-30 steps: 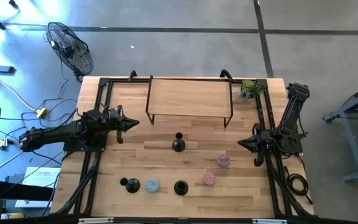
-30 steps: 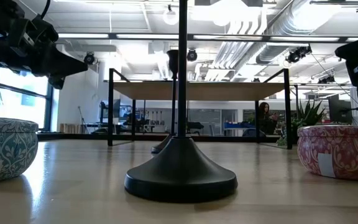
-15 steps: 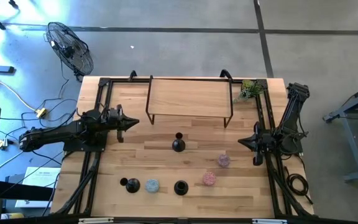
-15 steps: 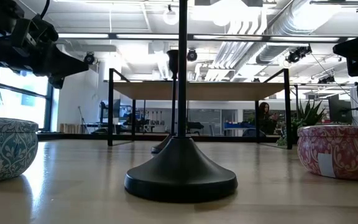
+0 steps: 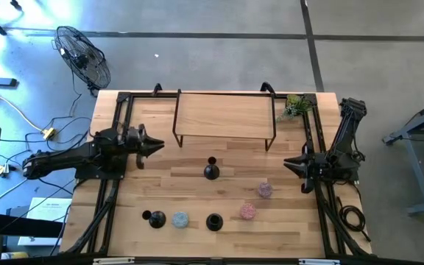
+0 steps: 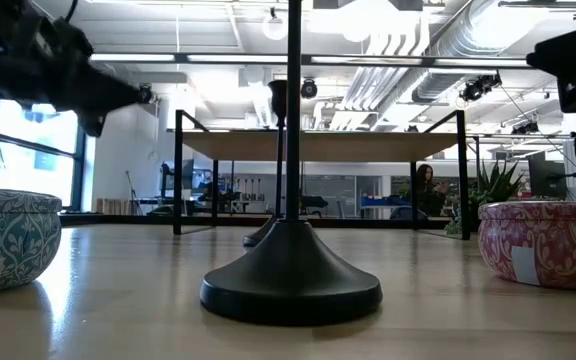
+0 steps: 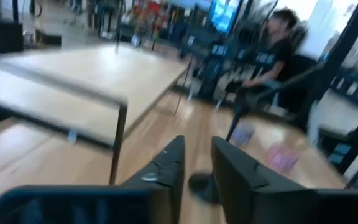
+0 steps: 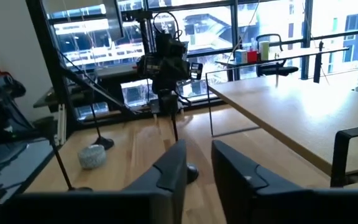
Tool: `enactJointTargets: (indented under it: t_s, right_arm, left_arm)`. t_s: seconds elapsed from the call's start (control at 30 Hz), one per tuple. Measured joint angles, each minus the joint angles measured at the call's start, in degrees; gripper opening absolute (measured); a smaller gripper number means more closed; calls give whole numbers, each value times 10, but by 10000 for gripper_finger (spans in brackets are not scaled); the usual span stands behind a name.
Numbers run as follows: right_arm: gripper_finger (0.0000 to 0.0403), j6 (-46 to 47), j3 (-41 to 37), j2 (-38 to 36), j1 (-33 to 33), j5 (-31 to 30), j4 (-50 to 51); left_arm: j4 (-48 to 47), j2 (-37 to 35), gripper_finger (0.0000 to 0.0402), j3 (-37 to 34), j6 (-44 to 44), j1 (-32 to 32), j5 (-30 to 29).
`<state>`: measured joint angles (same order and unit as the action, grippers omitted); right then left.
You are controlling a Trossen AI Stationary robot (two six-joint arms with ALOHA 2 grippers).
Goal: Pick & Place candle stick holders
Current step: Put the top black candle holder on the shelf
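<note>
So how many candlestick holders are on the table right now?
3. One candlestick holder mid-table before the raised shelf, one at the front centre, one front left.

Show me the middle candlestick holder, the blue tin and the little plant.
middle candlestick holder (image 5: 211,173), high view, on its round base
blue tin (image 5: 180,219), high view, on its lid
little plant (image 5: 295,106), high view, on its leaves

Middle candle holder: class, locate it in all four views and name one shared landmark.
High: middle holder at table centre, near the shelf.
Low: its base peeks left of the front holder.
Left wrist: blurred base past the fingers.
Right wrist: base past the fingers.
Landmark: shelf.
</note>
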<state>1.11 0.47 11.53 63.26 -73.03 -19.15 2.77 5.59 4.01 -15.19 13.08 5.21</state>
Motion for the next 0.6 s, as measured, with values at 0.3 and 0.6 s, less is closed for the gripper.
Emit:
enactJointTargets:
  t_s: [0.3,0.6]
  right_arm:
    - [171,-44,0,0,0,-1,-9]
    - [210,-180,11,0,-5,91,-137]
  left_arm:
    - [67,0,192,6,-14,0,-20]
    - [162,0,198,8,-48,0,62]
